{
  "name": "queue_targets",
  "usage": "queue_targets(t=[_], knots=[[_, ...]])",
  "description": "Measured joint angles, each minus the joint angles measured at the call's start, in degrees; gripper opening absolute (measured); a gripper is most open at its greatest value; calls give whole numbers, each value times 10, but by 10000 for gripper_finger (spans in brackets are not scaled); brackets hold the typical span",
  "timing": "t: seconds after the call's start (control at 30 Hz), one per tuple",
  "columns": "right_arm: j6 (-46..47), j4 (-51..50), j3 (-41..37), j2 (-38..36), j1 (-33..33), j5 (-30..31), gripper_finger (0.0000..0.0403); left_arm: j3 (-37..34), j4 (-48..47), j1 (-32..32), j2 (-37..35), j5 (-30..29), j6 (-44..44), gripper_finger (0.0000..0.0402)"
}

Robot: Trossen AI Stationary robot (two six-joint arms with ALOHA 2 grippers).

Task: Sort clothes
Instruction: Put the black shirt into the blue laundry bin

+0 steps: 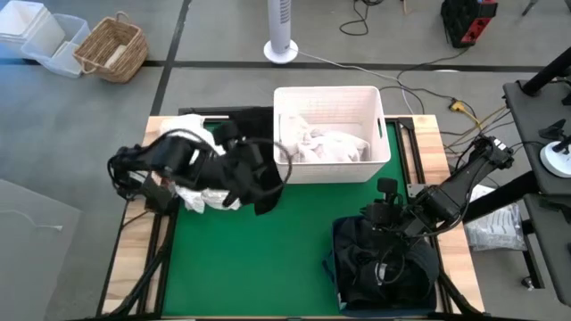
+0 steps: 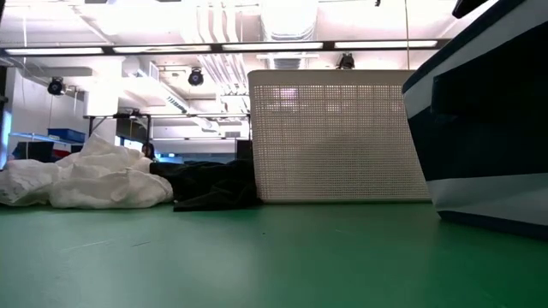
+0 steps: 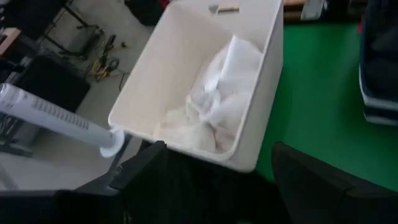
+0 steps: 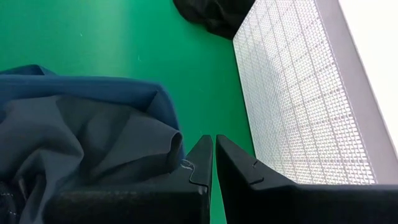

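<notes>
With my left gripper [image 1: 254, 183] open above a black garment [image 1: 257, 178] beside the white bin [image 1: 379, 134], the dark bin [image 1: 343, 267] lies far across the mat, nearer my right gripper [image 4: 214, 152], fingers pressed together.

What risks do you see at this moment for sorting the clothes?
1. The left gripper is open above a black garment right beside the white bin, which holds white clothes; if lifted and released here, it might land among them.
2. The cloth, once lifted, might catch the bin's rim.
3. The right gripper, shut and empty, hangs over the navy bin and might snag its dark clothes.
</notes>
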Motion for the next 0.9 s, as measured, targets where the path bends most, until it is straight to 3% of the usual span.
queue_targets(t=[0.47,0.9], knots=[[0,4,0,0,0,0,12,-64,-27,-125,-15,-76,-125,262],[-74,65,44,11,-18,1,12,-332,-15,-189,-103,-150,-303,262]])
